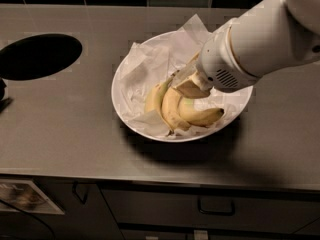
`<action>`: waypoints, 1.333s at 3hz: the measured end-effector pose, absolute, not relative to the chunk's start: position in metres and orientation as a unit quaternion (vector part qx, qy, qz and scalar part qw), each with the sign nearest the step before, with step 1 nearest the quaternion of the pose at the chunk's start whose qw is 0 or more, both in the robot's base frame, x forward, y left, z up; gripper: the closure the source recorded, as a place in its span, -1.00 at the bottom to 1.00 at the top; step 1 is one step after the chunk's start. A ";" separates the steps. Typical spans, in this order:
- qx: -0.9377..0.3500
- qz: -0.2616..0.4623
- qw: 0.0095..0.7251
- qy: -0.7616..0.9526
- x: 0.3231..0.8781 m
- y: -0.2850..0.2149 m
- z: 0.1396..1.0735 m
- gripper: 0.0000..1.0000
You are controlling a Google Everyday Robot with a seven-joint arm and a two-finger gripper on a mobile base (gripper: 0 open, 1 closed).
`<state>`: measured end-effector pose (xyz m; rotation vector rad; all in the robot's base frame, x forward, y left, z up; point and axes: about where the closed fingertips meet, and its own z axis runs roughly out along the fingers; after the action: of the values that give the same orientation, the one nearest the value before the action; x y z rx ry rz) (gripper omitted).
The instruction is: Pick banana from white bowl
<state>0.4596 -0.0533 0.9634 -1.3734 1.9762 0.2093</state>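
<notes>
Banana (152,98) lies in the white bowl (118,84), right of a joined pair (197,116); the pincer (189,88) sits by the stem ends, grip impossible to tell. Best to close on the single fruit only, then lift straight up

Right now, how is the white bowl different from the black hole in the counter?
The white bowl sits on the counter; the hole is dark and cut into it. The bowl holds paper and bananas, with the claw at them; the hole shows only darkness. The bowl looks wider. Both are round.
</notes>
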 end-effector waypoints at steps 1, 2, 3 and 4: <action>-0.531 0.081 0.355 0.765 0.460 -0.053 0.963 0.18; -0.532 0.081 0.355 0.765 0.460 -0.053 0.963 -0.30; -0.532 0.081 0.355 0.765 0.460 -0.053 0.963 -0.72; -0.532 0.081 0.355 0.765 0.460 -0.053 0.963 -0.68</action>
<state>0.4596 -0.0533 0.9634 -1.3735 1.9762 0.2091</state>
